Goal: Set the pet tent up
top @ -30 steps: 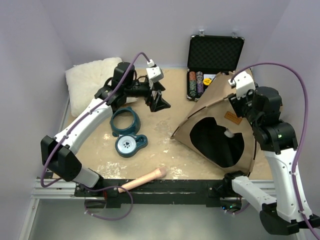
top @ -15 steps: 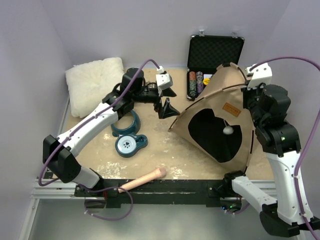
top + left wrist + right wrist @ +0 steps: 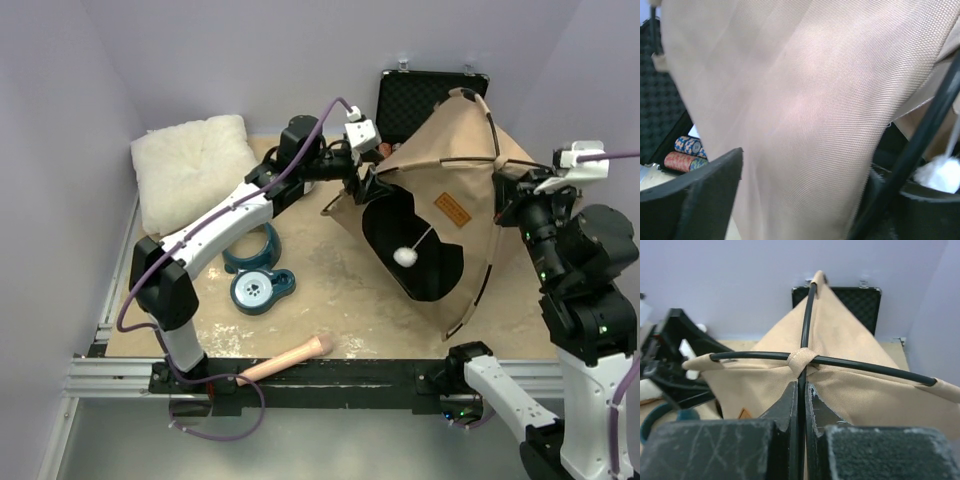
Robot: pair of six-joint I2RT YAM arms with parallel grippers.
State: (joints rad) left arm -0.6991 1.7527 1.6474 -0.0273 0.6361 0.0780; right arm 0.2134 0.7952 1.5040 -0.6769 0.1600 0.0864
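- right fingers point(image 3: 788, 402) clamped shut on pole point(image 3: 809, 315) of pet tent point(image 3: 440, 135); pole runs straight ahead to apex
- left fingers point(image 3: 705, 185) wide, straddling tent's left fabric edge; left arm nearer it

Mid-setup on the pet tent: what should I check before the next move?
1. Right end effector shut on pole: ok.
2. Left end effector gripping the pet tent: not ok, jaws open either side of its fabric.
3. Poles crossing inside fabric loop: ok.
4. Tent base flat on table: cannot tell.
5. Tent clear of poker chip case: cannot tell, it overlaps the case from above.
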